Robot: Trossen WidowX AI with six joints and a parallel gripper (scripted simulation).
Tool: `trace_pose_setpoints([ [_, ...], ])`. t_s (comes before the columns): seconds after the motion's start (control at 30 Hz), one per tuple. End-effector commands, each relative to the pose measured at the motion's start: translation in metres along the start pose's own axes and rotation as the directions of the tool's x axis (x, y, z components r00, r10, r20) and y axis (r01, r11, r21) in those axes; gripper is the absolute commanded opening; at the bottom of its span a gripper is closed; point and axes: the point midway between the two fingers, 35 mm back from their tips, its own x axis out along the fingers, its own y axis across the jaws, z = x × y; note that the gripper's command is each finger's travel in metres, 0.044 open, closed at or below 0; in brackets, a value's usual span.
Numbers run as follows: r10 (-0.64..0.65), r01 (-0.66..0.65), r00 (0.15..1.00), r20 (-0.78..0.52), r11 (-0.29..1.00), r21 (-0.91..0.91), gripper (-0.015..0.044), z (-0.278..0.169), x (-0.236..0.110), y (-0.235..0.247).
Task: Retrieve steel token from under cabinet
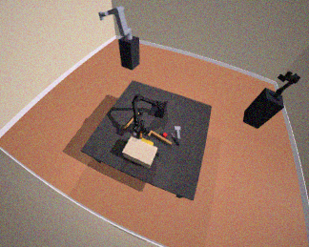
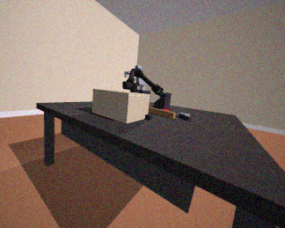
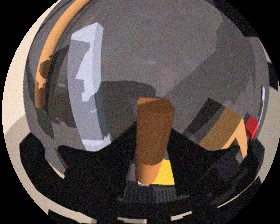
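Note:
The beige box cabinet (image 1: 140, 154) (image 2: 118, 104) stands near the front of the dark table (image 1: 190, 120) (image 2: 201, 137). My gripper (image 1: 140, 129) (image 2: 132, 85) hangs just behind the cabinet and is shut on a brown wooden stick (image 3: 153, 136), which points away from the wrist camera with a yellow patch beside its base. In the wrist view the cabinet (image 3: 221, 125) shows to the left of the stick. I cannot see the steel token, the vent slots or the marked area in any view.
An orange wooden bar (image 1: 161, 138) (image 2: 162, 112), a small red object (image 1: 165, 134) (image 2: 168, 110) and a grey tool (image 1: 177, 133) (image 2: 187, 114) lie right of the gripper. Another orange stick (image 1: 128, 124) lies to its left. Two black stands carrying robot arms are on the floor.

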Motion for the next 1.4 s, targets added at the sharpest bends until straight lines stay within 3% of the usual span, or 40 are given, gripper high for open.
trace_pose_setpoints([
  [0.0, -0.002, 0.002, 1.0, 0.003, 1.0, -0.001, 0.0, 0.007, 0.001, 0.0],
  [1.37, -0.002, 0.002, 1.0, 0.005, 1.0, -0.003, 0.0, 0.054, 0.001, 0.002],
])
